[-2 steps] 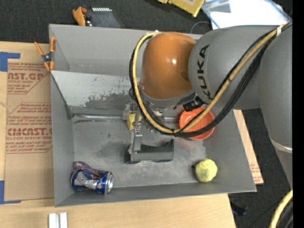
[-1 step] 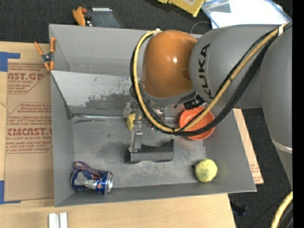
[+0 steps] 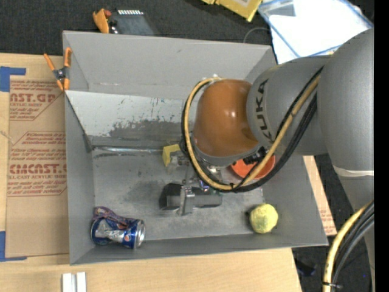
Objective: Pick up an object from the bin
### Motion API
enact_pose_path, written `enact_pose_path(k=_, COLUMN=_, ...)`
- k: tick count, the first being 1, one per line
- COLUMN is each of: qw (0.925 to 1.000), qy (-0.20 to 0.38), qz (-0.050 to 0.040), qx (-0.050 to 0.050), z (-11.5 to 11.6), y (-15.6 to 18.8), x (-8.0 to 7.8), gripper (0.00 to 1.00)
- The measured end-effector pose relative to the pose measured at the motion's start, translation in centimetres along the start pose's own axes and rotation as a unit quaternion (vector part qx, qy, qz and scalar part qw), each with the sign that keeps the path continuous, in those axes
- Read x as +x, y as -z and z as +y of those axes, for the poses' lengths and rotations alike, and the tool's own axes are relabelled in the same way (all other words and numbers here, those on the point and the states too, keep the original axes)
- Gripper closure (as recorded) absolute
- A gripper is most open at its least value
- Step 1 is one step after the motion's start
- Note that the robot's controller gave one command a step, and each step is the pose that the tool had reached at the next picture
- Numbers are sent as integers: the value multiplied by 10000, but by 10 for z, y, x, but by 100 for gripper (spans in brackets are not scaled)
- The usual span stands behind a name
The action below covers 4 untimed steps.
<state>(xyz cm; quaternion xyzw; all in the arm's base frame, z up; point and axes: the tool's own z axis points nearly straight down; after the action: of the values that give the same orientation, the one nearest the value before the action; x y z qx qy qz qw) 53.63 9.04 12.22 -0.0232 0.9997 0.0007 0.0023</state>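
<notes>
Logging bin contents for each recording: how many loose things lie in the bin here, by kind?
Crushed blue can: 1
Yellow-green ball: 1
Small yellow piece: 1
Orange thing, half hidden under the arm: 1
Total: 4, not counting a dark lump beside the gripper, which may be part of the robot.

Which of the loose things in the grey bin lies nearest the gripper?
The small yellow block by the back wall, just beyond the gripper; the crushed blue can and the yellow-green ball lie farther off, toward the front corners.
</notes>
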Motion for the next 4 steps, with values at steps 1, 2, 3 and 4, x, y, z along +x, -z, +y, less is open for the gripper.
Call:
enact_pose_path(k=1, qw=10000, qy=93, qz=-12, qx=-12, z=-28, y=2, x=8, gripper=0)
enact_pose_path(k=2, qw=9988, qy=-496, qz=5, qx=-5, z=-33, y=-5, x=9, gripper=0)
enact_pose_path(k=3, qw=9942, qy=-1073, qz=-27, qx=-17, z=-34, y=-55, x=23, gripper=0)
enact_pose_path(k=4, qw=9889, qy=-1488, qz=-51, qx=-22, z=-21, y=-51, x=34, gripper=100)
